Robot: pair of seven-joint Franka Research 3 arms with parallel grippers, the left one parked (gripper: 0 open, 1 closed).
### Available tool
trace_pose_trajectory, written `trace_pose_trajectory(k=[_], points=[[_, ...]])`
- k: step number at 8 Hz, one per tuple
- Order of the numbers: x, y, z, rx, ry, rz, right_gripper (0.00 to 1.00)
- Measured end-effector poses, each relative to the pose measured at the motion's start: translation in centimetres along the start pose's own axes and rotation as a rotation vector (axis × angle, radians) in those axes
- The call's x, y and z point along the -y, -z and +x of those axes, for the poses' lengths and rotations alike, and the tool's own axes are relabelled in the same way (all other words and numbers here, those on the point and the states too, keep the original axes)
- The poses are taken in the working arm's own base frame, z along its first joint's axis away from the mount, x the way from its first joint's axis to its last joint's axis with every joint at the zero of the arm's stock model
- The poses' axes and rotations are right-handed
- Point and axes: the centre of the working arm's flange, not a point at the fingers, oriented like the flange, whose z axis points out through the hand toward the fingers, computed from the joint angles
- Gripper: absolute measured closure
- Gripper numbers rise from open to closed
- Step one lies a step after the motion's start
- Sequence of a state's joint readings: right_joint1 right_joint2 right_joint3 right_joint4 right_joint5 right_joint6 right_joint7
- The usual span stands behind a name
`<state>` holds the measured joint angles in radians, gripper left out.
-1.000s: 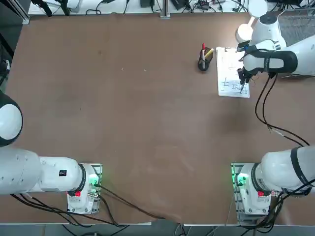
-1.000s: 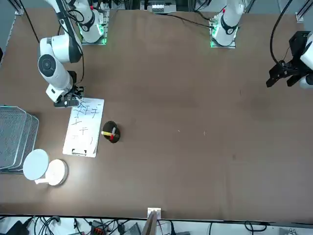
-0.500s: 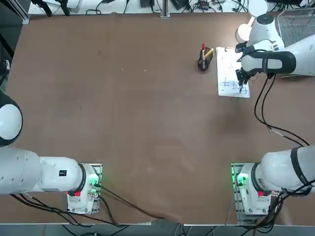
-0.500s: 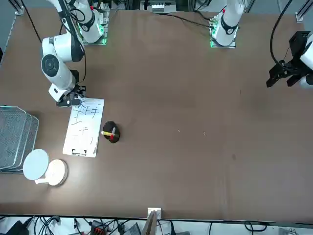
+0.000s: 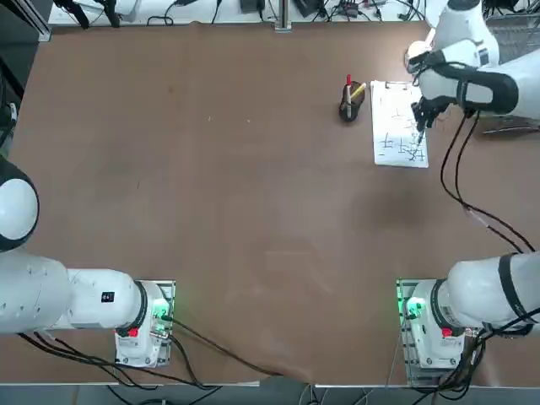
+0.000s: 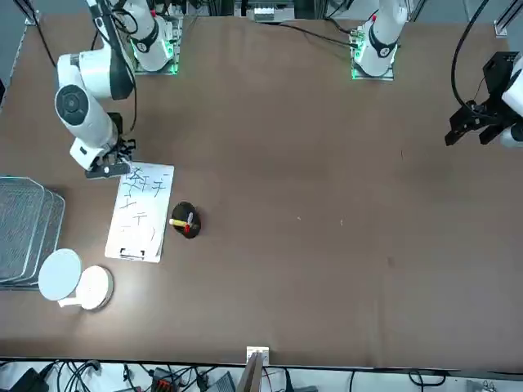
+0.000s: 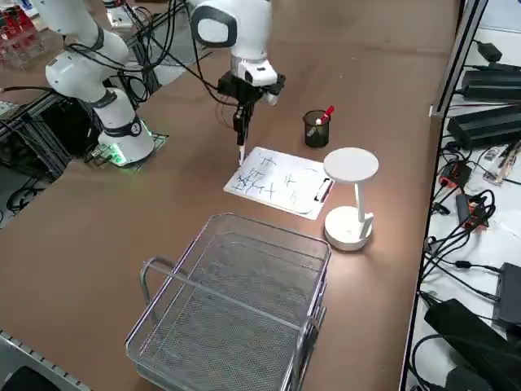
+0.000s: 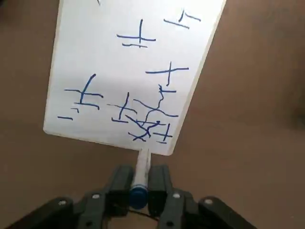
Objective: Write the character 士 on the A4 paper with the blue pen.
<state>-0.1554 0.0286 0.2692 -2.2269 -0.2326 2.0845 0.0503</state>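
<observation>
Right gripper (image 8: 139, 183) pinches the slim blue pen (image 8: 141, 171), tip above the flat white paper's (image 8: 109, 62) scribbled corner.

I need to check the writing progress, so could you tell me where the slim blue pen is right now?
The slim blue pen is clamped in the right gripper, hanging tip-down over the near corner of the white A4 paper, beside the black pen cup.

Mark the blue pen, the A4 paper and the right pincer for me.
blue pen (image 8: 141, 164): right wrist view, white barrel above the fingers.
A4 paper (image 5: 390, 116): top view, bare patch of the sheet.
right pincer (image 8: 139, 183): right wrist view, between the fingertips, shut on the pen.
</observation>
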Motion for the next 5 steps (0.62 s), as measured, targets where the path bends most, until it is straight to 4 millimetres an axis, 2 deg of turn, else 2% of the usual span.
trace_pose_trajectory(k=[2, 5], points=[[-1.0, 4.1, 1.2, -0.043, -0.021, 0.011, 0.79], [-1.1, 8.7, 2.6, -0.129, -0.090, 0.116, 0.79]])
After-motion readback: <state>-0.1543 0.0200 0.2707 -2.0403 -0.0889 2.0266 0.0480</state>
